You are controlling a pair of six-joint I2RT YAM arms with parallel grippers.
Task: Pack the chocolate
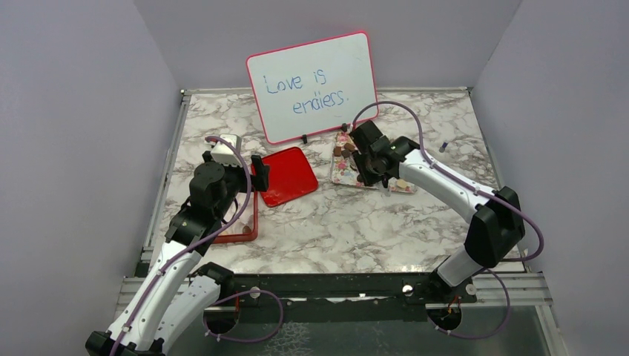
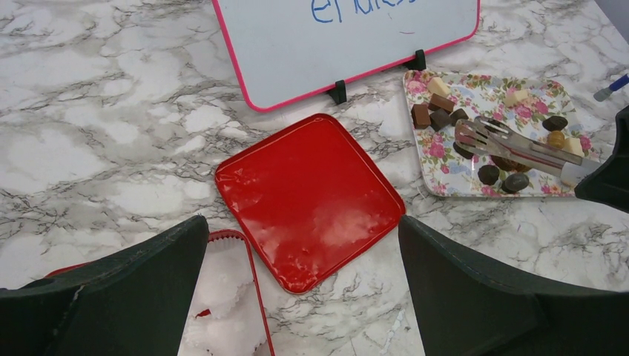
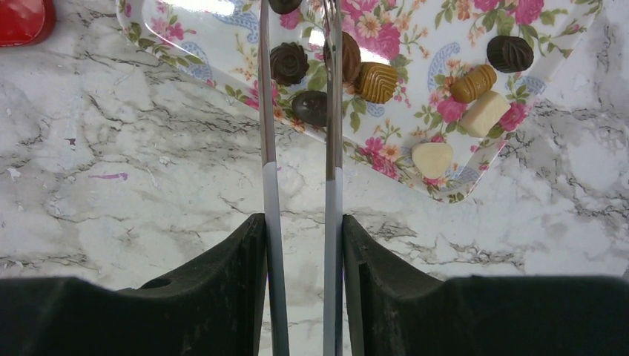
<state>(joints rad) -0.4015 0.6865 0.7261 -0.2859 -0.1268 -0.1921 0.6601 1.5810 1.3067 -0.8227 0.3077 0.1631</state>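
Observation:
The chocolate [image 3: 288, 62] lies as several small dark, brown and cream pieces on the flower-patterned tray [image 3: 222, 44], also seen in the left wrist view [image 2: 438, 111]. My right gripper [image 3: 300, 230] is shut on metal tongs [image 3: 267, 170] whose two arms reach over the tray; a dark piece [image 3: 310, 107] lies between them. In the top view the right gripper [image 1: 363, 167] hovers over the tray [image 1: 343, 176]. My left gripper [image 2: 304, 297] is open and empty, above the red box [image 2: 252, 297] lined with white paper cups [image 2: 215, 289].
The glossy red lid [image 2: 308, 200] lies flat between box and tray, also in the top view [image 1: 288, 175]. A whiteboard [image 1: 311, 85] stands behind them. A small marker [image 1: 443, 146] lies at the far right. The table is marble-patterned.

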